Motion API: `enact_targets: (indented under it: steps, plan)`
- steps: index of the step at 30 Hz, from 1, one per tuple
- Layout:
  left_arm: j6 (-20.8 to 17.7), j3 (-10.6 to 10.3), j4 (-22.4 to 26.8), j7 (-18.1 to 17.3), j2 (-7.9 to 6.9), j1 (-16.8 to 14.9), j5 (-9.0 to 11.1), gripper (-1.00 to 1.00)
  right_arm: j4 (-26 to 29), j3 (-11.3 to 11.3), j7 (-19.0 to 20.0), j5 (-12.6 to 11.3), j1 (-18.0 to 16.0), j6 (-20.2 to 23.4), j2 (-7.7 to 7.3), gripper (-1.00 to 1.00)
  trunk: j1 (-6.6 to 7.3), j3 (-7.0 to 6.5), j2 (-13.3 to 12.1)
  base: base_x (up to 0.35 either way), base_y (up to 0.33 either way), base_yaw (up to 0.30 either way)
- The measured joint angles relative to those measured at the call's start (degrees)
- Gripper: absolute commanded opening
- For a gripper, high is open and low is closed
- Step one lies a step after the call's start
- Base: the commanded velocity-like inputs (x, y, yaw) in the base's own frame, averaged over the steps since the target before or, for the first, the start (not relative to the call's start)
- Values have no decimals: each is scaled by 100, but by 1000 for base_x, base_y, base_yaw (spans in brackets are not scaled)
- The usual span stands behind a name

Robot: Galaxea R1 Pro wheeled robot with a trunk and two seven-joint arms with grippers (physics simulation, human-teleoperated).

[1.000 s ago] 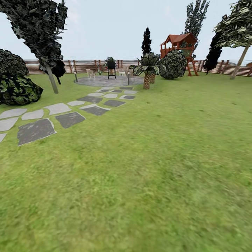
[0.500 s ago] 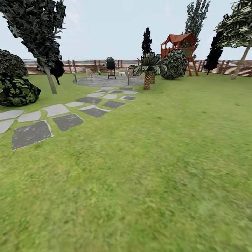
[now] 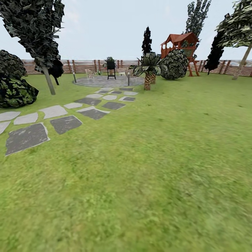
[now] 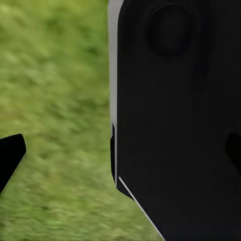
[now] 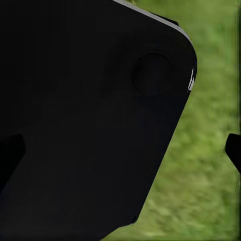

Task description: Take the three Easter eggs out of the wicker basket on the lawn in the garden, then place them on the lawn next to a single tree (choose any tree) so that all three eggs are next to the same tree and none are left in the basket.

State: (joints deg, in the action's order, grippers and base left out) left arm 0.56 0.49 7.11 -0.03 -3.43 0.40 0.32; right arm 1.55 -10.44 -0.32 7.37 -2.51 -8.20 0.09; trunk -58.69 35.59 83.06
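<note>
The lawn point(image 3: 157, 157) spreads wide and green ahead of me in the head view. The eggs and the wicker basket are out of view. A tree with a grey trunk point(image 3: 48, 81) and a dark canopy stands at the left, and another tree point(image 3: 244, 63) leans at the far right by the fence. In the left wrist view my left gripper point(image 4: 120, 153) is open over grass, its fingertips point(image 4: 10, 156) wide apart, with a black part of the robot's body behind them. In the right wrist view my right gripper point(image 5: 120, 150) is open too, with nothing held.
A path of grey stepping stones point(image 3: 64, 123) runs from the left toward a round paved patio point(image 3: 105, 81) with a grill and chairs. Dark bushes point(image 3: 15, 91) sit at the left. A palm-like plant point(image 3: 148, 71), a red playhouse point(image 3: 180, 43) and a slatted fence point(image 3: 87, 65) stand farther back.
The whole head view has shifted: the stepping stones have slid toward the left edge, so the camera has moved. Nothing in the garden itself has changed.
</note>
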Motion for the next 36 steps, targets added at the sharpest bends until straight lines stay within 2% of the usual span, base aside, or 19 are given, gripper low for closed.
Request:
enact_targets:
  steps: [36]
  plan:
    - [8,-8,0,10,9,0,0,100,0,0,0,0,0,0,0,100,0,0,0,339,0,0]
